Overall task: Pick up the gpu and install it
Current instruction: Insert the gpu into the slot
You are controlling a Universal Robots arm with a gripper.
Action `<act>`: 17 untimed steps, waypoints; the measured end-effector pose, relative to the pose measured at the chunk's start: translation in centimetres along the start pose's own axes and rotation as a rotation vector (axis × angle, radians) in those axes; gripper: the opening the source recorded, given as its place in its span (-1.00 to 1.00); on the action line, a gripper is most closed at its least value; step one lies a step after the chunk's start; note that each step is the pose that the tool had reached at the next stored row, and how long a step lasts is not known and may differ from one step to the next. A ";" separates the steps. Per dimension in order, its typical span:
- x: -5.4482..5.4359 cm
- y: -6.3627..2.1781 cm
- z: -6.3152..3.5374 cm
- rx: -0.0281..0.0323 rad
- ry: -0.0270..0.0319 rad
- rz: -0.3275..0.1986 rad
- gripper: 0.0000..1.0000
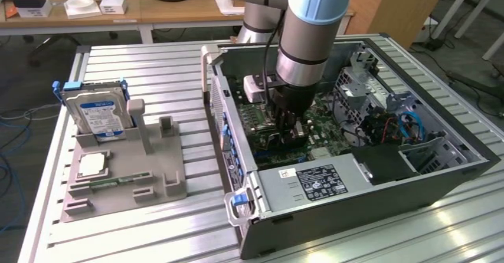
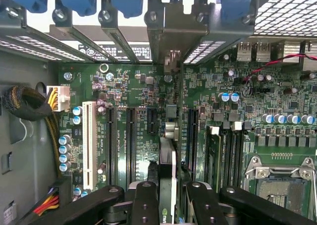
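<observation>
Slatted metal tabletop (image 1: 157, 68) fills the exterior view, and we see wooden desks (image 1: 118, 12) along the upper left. At left, a grey fixture tray (image 1: 118, 183) carries an upright hard drive (image 1: 98, 118) and a CPU chip (image 1: 92, 164). To its right lies the open computer case (image 1: 425, 174), motherboard (image 2: 277, 96) exposed. The arm (image 1: 311, 33) reaches straight down into it. We see the gripper (image 2: 173, 190) closed on the gpu (image 2: 168, 165), held edge-on over the expansion slots (image 2: 130, 140).
</observation>
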State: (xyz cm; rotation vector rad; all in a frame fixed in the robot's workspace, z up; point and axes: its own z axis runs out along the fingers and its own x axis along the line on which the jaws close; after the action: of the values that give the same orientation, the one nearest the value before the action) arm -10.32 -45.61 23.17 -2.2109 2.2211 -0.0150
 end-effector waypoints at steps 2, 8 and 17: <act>0.0 0.01 0.00 0.0001 0.0001 0.000 -0.47; 0.0 0.10 -0.11 -0.0023 -0.0010 0.002 -0.34; 0.0 0.09 -1.63 -0.0010 -0.0013 0.002 -0.34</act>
State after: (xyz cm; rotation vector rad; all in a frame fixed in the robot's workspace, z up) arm -10.42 -45.58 24.80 -2.2090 2.2227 -0.0124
